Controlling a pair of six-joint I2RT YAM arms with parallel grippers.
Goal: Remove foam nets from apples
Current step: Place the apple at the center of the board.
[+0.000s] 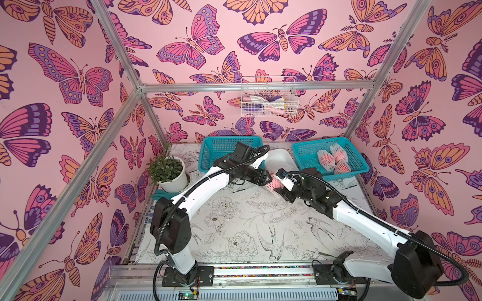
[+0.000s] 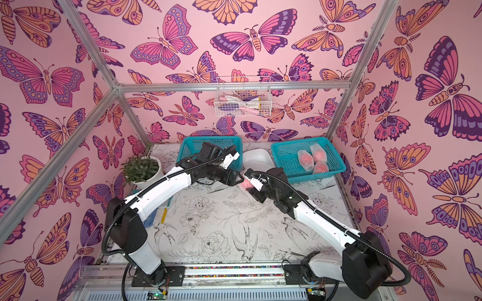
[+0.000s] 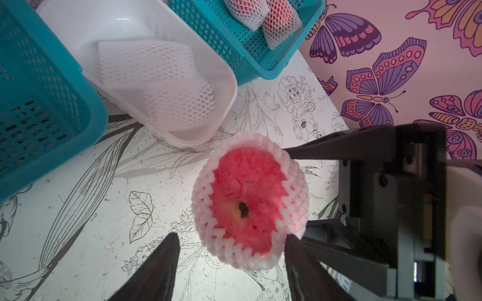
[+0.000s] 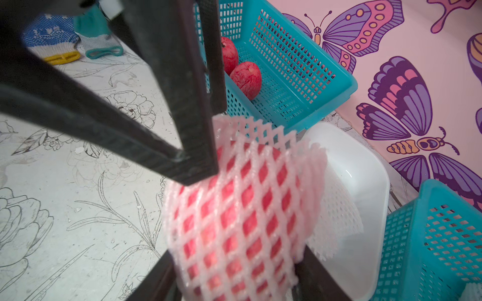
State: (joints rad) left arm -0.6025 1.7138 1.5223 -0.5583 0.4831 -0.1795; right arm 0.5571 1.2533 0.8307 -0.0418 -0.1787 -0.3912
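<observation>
We show the right gripper (image 3: pixel 296 190) clamping the netted apple (image 3: pixel 245 198). The left gripper (image 3: pixel 232 241) jaws gape astride its foam net (image 3: pixel 200 198), tray (image 1: pixel 280 156) at 12 o'clock.

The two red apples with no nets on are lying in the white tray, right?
Not quite. The two bare red apples lie in a teal basket, not the tray, as the right wrist view shows. The white tray holds empty foam nets instead.
</observation>
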